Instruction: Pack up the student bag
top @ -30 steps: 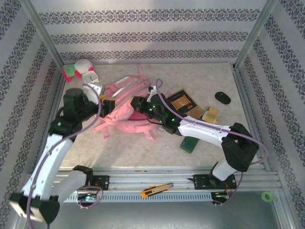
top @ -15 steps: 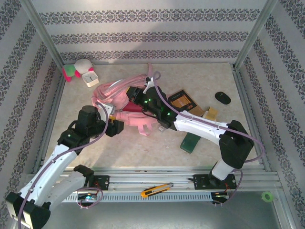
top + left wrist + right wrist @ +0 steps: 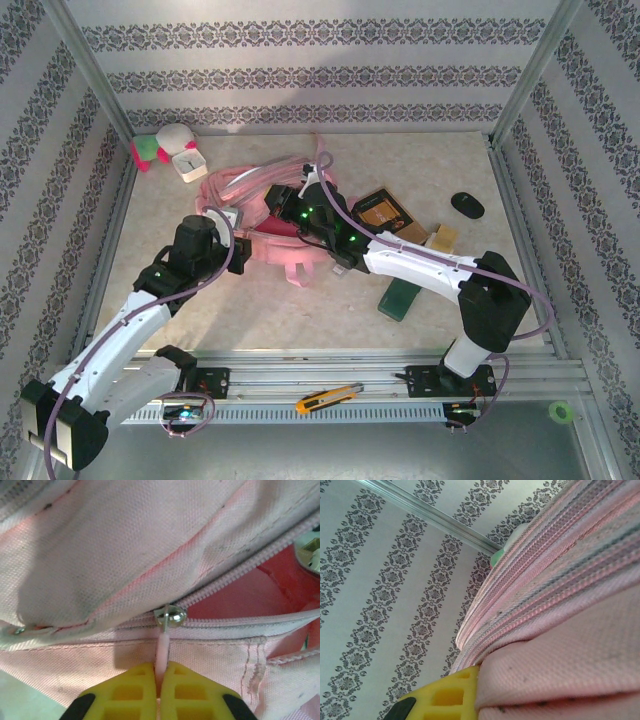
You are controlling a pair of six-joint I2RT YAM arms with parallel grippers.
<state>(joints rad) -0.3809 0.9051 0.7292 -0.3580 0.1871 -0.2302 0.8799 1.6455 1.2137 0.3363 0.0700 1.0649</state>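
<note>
Tabletop bears one bag, zip part open: left tool pinches its pull at 9 o'clock, right tool clamps the bag at 12.

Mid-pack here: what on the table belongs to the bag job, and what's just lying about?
In the job: student bag; its zipper pull, pinched in the left pincer; right pincer, shut on the bag.
Lying about, untouched: plush toy; white clock; brown book; black mouse; utility knife.
</note>
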